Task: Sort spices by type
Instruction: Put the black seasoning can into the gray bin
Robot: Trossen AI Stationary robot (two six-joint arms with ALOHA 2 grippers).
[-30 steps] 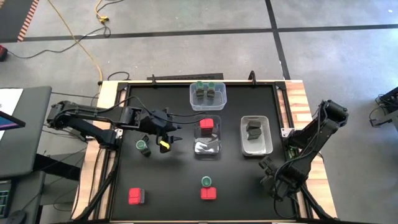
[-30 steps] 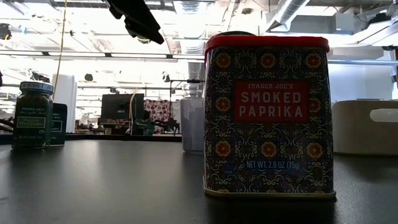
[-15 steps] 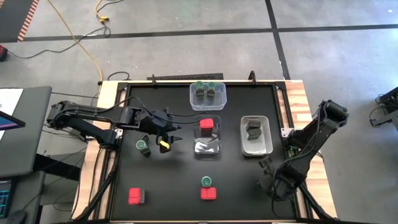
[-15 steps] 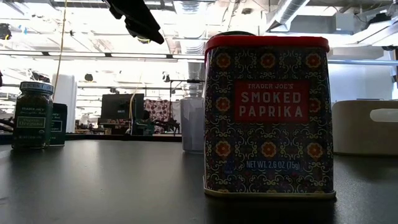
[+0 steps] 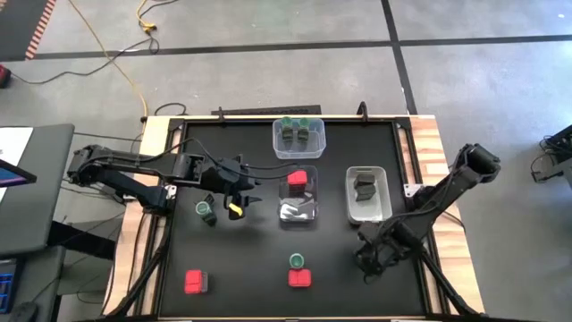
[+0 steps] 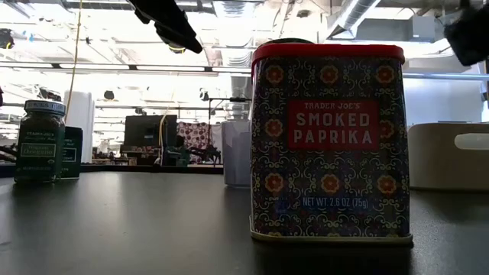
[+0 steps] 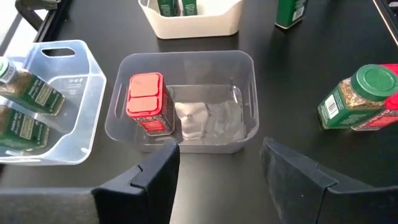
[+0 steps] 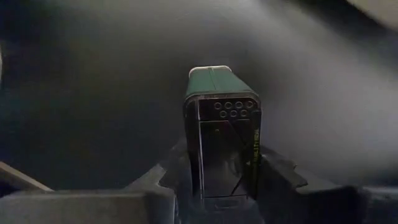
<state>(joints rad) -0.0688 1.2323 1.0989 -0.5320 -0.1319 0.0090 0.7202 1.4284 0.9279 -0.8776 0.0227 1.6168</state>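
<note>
Over the right side of the black counter (image 5: 241,259), the right gripper (image 5: 368,259) hangs in the air with a dark tin with a green end (image 8: 222,140) clamped between its two fingers. In the right wrist view the tin sits right in the middle of the gripper, sticking out past the fingertips, with small holes showing on its top face. It touches both fingers and nothing else.

I think the job now is to carry this tin to the tub where its own kind goes. The white tub (image 5: 368,210) with dark blocks in it is just beside the gripper, a bit farther back on the counter, so that looks like the best place. To do it well, the arm should keep the squeeze firm, keep the tin high enough to pass over the tub wall, come down inside the tub, and only then let go. A fast swing could make the tin slip or tip.

The left gripper (image 5: 237,199) waits near the middle of the counter with its fingers apart and nothing in them. It looks at the clear tub (image 7: 186,102) that has one red paprika tin (image 7: 147,102) inside.

More spices still stand loose: a green-lid jar (image 5: 206,211) near the left gripper, another red tin (image 5: 196,283) at the front left, and a red tin (image 5: 300,278) touching a green-lid jar (image 5: 297,260) at the front middle
</note>
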